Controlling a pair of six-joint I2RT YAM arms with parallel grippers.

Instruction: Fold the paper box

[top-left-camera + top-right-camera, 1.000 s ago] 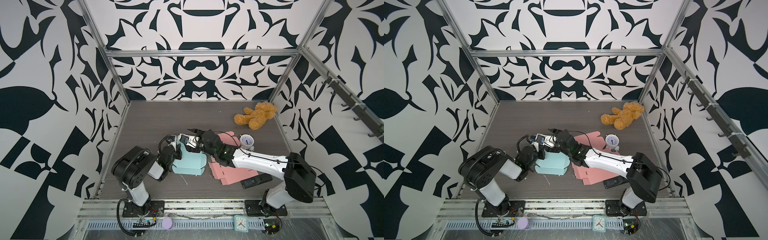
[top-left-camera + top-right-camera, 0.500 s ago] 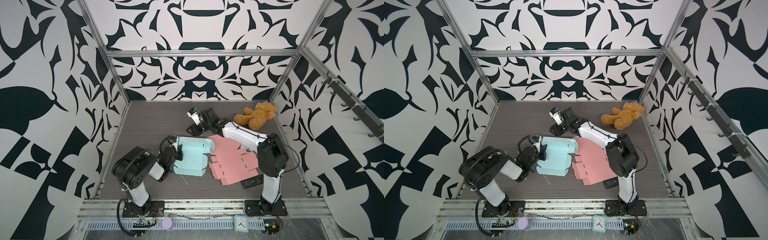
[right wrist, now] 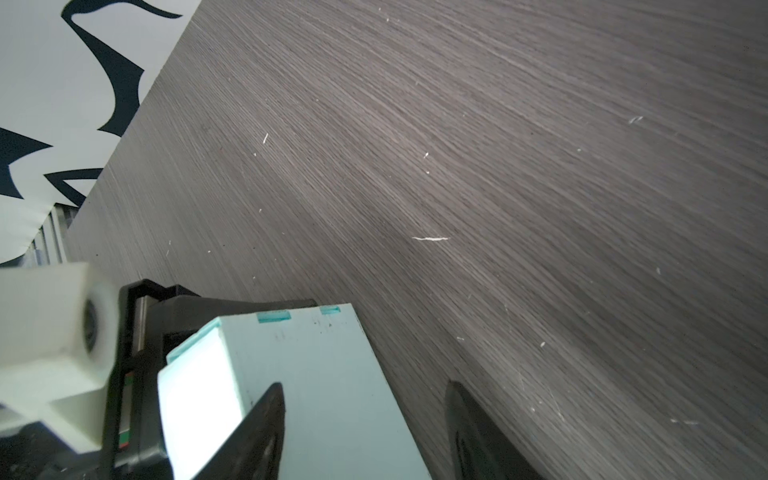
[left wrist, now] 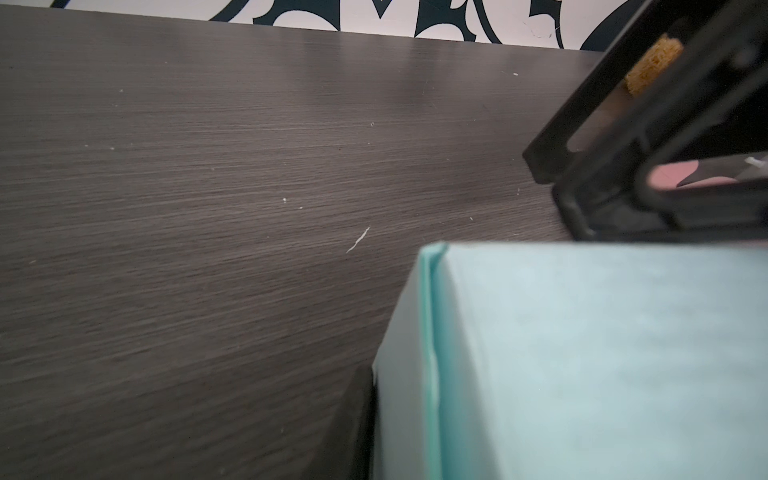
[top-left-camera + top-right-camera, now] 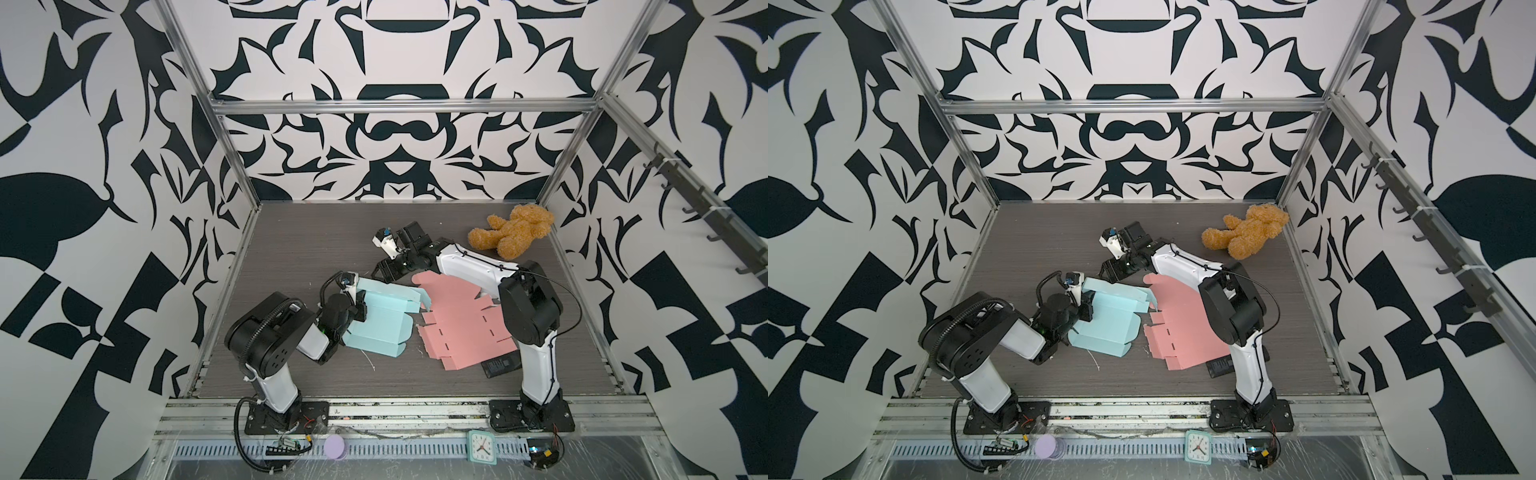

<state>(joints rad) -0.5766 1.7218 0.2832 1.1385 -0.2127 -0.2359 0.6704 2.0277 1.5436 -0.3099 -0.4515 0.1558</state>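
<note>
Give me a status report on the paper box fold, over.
Left gripper at the teal box, grip unclear. Right gripper open at its far edge. Box partly folded, end flaps open. Flat pink blank lies beside it.

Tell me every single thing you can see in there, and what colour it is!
paper box: one, light blue, half folded, middle of table
flat box sheet: one, pink, right of the blue box
teddy bear: one, brown, far right corner
flat gadget: one, black, by the pink sheet's near corner
clock: one, teal, front rail
round thing: one, purple, front rail
table: one, dark grey wood
left fingers: black, against the blue box's wall
right fingers: black, apart, by the blue box
</note>
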